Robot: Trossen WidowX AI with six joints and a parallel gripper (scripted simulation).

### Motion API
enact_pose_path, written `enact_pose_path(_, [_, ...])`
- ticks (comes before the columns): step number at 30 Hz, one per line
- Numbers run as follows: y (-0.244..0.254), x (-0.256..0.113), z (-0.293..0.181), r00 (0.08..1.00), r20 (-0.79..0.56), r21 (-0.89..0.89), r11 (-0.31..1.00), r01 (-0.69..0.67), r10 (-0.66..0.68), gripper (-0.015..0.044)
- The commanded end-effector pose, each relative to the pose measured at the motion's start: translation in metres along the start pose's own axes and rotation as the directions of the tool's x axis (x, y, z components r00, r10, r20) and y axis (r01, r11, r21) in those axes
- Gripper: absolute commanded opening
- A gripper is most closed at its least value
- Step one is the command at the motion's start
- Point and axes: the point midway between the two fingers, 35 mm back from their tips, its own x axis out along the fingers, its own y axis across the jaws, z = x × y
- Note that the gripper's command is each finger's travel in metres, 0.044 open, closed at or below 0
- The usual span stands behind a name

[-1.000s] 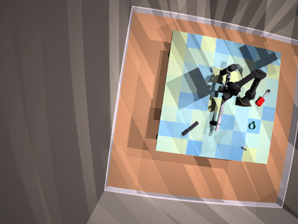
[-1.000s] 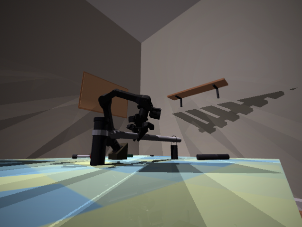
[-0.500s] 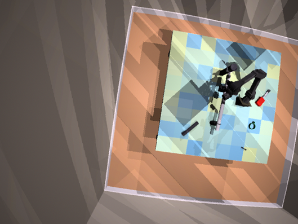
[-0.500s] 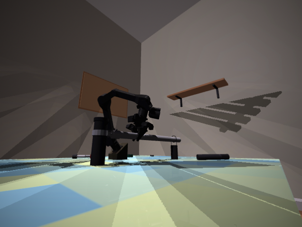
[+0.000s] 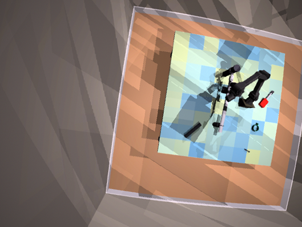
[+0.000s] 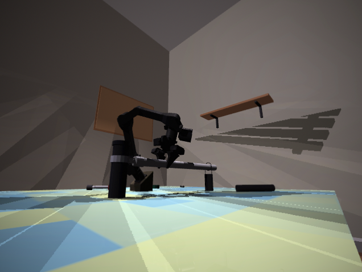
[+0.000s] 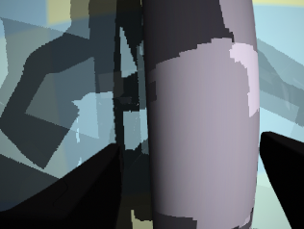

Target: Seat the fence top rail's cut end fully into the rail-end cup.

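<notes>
The pale rail (image 5: 223,118) (image 6: 198,165) (image 7: 207,144) runs almost level from the big dark post (image 5: 237,68) (image 6: 117,181) through the wire loop (image 6: 211,164) on the short post (image 6: 208,182). The pale brace band (image 6: 116,159) is high on the big post, below its cap. The rail's near end meets the rail-end cup (image 6: 136,160) beside the band; how deep it sits cannot be told. My gripper (image 5: 227,94) (image 6: 163,167) (image 7: 193,148) is open astride the rail's middle, with gaps on both sides in the wrist view.
A dark cylinder (image 5: 192,129) (image 6: 255,187) lies beyond the short post. A red-headed tool (image 5: 263,102) lies near the arm's base (image 5: 246,103) (image 6: 142,184). A dark green ring clamp (image 5: 252,128) and a small dark piece (image 5: 246,150) lie on the patterned table.
</notes>
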Motion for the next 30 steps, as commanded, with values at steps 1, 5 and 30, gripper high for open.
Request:
enact_pose_path(1, [0.000,-0.011,-0.007,1.000,-0.011,-0.007,1.000,-0.016,0.016,0.0394])
enact_pose_path(5, [-0.001,-0.029,-0.017,0.999,-0.027,-0.027,0.999,-0.041,0.041,0.0440])
enact_pose_path(30, [-0.009,-0.083,-0.023,0.977,-0.127,-0.045,0.984,-0.175,0.168,0.0440])
